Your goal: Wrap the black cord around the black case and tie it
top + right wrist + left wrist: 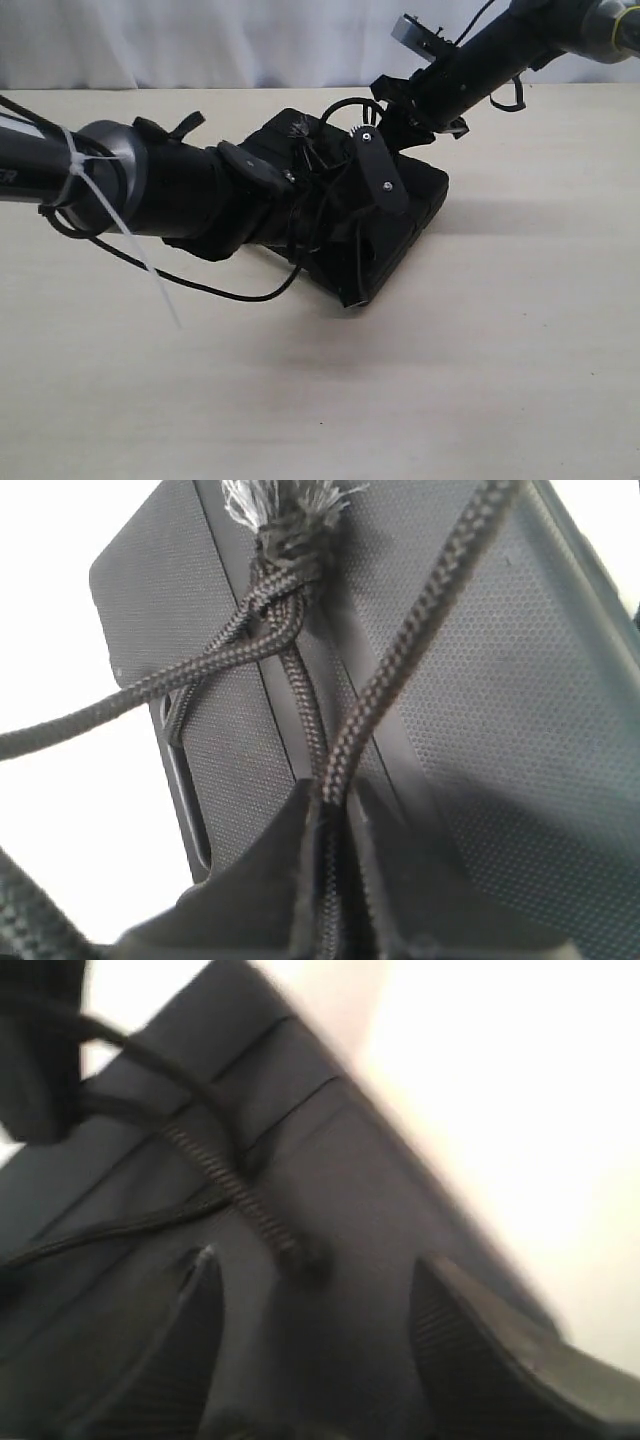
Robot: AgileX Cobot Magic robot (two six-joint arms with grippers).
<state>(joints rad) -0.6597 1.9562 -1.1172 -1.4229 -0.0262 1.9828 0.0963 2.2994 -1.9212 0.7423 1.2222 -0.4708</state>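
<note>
The only writing in view is a scrap of white lettering (8, 177) on the left arm (60, 170), cut off at the frame edge and not readable; the black case (520, 730) shows no label, only a fine dotted texture. A thin white zip tie (150, 265) is cinched round that arm, its tail hanging free above the desk (500, 350), a pale beige, matte top. Behind the desk hangs a white curtain (250, 40). The right hand (330, 800) has its fingers pressed together on the black cord (400, 650), pinching one strand that runs from its fingertips straight out across the face of the case. Just beyond those fingertips, two more strands meet in a knot, with the frayed grey tuft (270, 500) sticking out past it. The left hand (315, 1265) is spread, its ribbed fingers (200, 1340) well apart with the case filling the space in front of them. The picture is blurred, but a stretch of cord crosses the case between the fingers. In the exterior view both hands are close together at the case, which sits tilted on the desk.
</note>
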